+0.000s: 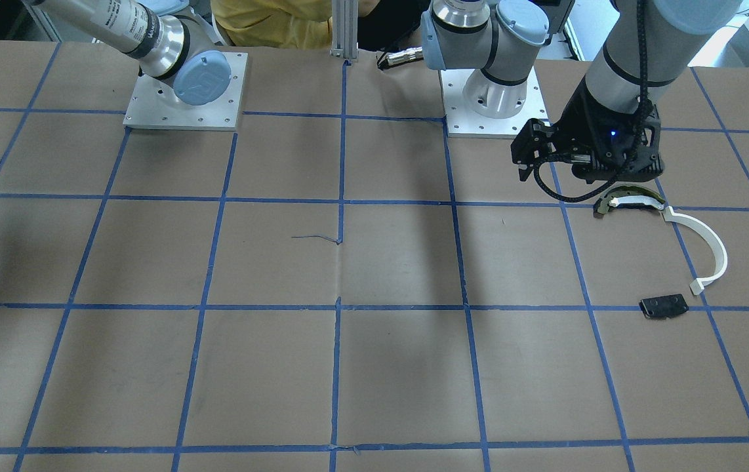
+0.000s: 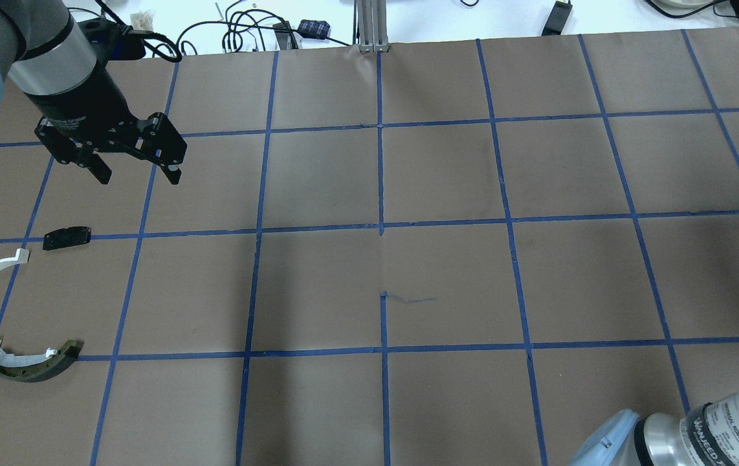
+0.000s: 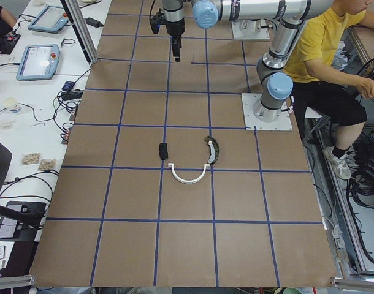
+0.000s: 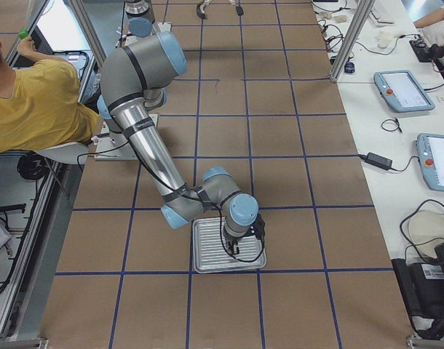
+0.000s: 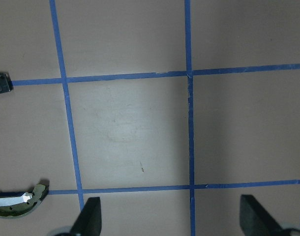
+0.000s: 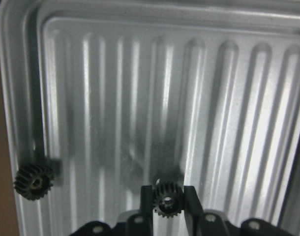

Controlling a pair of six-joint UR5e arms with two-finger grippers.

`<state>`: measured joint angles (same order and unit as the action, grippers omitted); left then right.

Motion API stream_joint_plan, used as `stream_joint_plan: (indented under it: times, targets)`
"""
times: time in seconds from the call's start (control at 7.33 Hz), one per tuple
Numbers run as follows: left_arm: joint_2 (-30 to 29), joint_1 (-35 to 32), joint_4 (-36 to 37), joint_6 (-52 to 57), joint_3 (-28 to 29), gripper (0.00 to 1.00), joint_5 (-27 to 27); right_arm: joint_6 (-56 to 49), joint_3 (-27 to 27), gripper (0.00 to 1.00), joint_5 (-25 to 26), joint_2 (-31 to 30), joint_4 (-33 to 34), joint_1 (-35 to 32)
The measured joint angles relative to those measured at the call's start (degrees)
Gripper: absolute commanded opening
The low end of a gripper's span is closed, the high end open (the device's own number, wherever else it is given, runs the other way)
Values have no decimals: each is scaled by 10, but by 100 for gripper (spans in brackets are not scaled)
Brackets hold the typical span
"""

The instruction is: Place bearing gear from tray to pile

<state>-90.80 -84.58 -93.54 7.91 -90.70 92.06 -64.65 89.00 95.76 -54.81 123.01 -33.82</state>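
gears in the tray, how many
2. One gear sits between the right end effector's fingers; the other gear lies by the tray's rim, left in that wrist view. Others may be hidden.

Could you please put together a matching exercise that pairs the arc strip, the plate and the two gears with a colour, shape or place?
Things:
1. arc strip
2. plate
3. gear
4. second gear

Descriptions:
A. by the tray's left wall, in the right wrist view
B. white
C. between the right fingers
D. a flat black rectangle

Pairs: 1-B, 2-D, 3-C, 4-A.
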Motion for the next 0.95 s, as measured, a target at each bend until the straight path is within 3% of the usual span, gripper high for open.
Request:
stream_joint_plan:
  times: [0.41,0.68,0.95]
  targets:
    - [0,0,-1,0,0,100,7,46,5,0,-27,-74,-53,-56]
    - [0,0,0,0,-1,100,11,215,12,0,-49,-169,-165,-181]
    - [0,0,2,0,-1,100,10,426,19,1,-56,-206,-209,-348]
